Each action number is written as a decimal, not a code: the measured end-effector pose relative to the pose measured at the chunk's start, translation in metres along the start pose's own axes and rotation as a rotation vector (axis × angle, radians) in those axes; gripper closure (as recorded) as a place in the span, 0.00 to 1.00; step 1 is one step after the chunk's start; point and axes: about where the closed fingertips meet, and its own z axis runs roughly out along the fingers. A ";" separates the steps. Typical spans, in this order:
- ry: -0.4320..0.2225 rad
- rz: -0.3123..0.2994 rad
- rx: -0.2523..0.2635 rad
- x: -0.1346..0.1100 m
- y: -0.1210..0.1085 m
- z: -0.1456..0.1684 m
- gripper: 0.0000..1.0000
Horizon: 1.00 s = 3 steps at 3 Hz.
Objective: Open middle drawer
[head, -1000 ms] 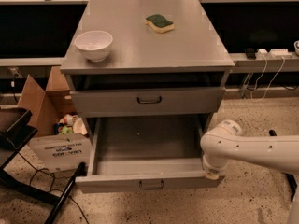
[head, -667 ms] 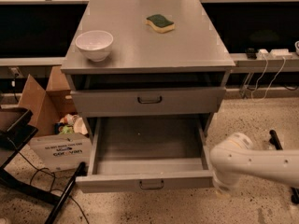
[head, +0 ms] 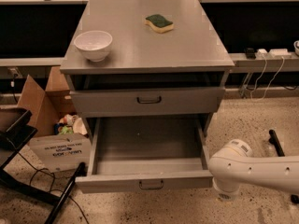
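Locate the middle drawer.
Camera view: the middle drawer stands pulled out at lower centre, under the top drawer; the arm is right of it, gripper in sight.

Bowl sitting on cabinet top, front left. Sponge lying farther back, right of centre. Top drawer sitting just under top. Middle drawer sticking out below it, toward camera. Box standing on floor left of cabinet. Arm stretching in from right. Gripper hanging just right of middle drawer's front corner, near floor.
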 end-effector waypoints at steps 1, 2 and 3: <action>-0.031 -0.071 0.137 -0.023 0.010 -0.043 0.11; -0.096 -0.162 0.238 -0.059 0.006 -0.081 0.00; -0.149 -0.247 0.255 -0.103 -0.022 -0.082 0.00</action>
